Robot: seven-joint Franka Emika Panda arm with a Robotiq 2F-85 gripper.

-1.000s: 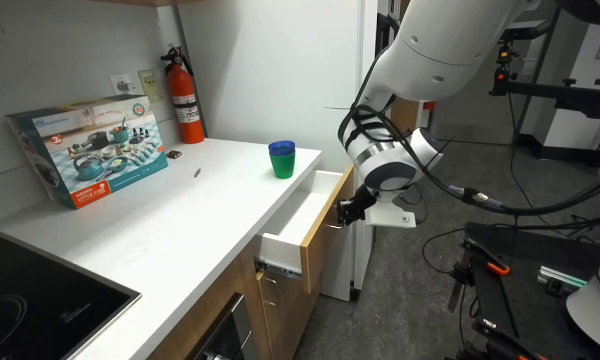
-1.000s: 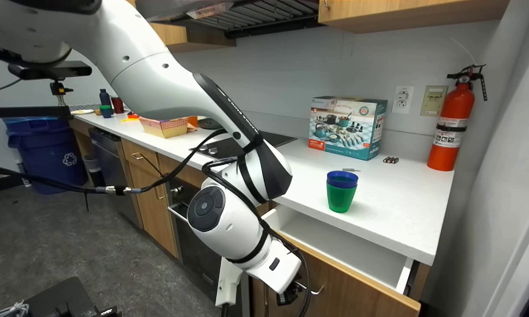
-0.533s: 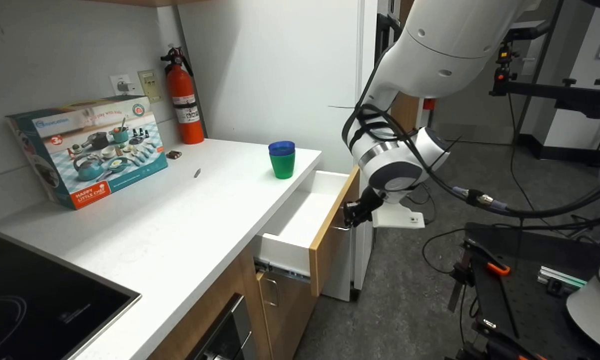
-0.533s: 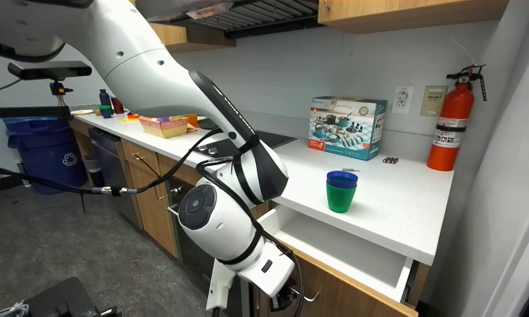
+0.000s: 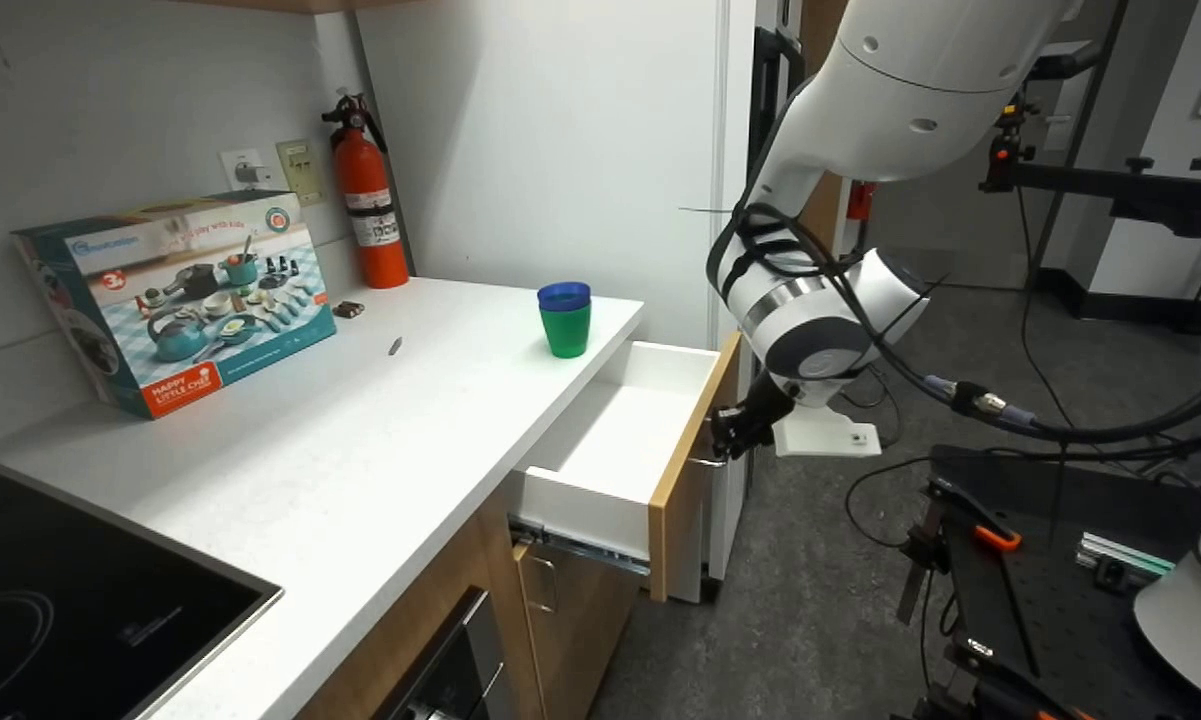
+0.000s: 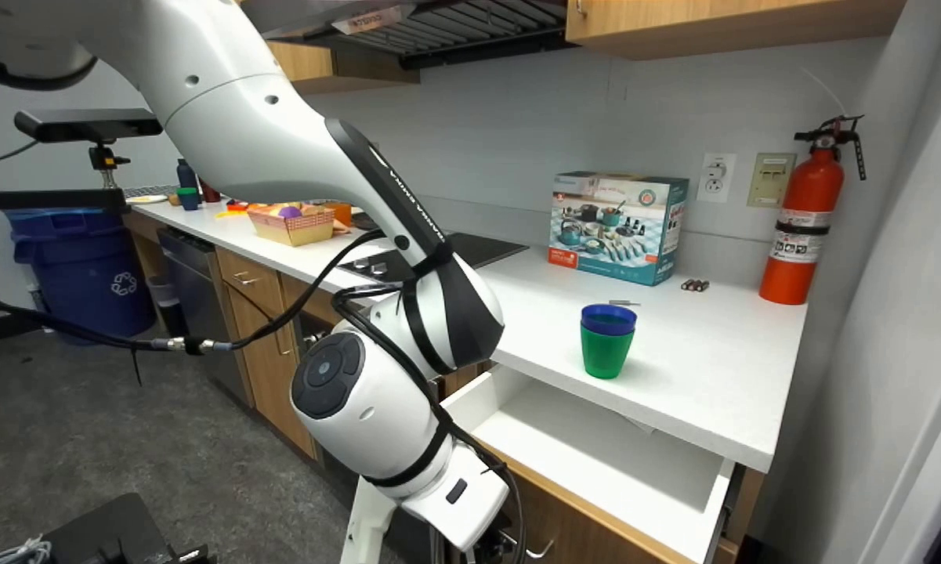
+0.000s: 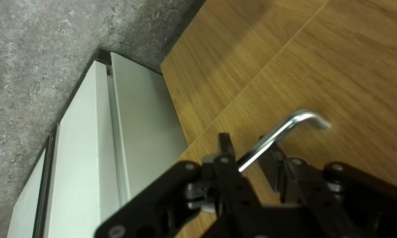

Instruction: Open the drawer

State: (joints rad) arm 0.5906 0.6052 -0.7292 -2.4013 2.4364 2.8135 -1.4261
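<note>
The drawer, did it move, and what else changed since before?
The drawer slid farther out from under the counter, and the tool moved outward with it, still at the handle. The cups, box and fire extinguisher stayed put.

The black gripper (image 7: 245,142) is on the near side, its fingers (image 7: 226,147) parted, a metal handle (image 7: 273,137) crossing between them; whether they touch it cannot be told. The handle slants from a bend on the right to the left finger, which hides the rest. It sits on the brown wood front of the drawer (image 7: 360,99), on the right. Past the drawer's far edge lies another wood panel (image 7: 231,49). To the left stand a grey panel (image 7: 145,109) and a white panel (image 7: 77,155), with speckled grey floor (image 7: 36,56) farther off.
</note>
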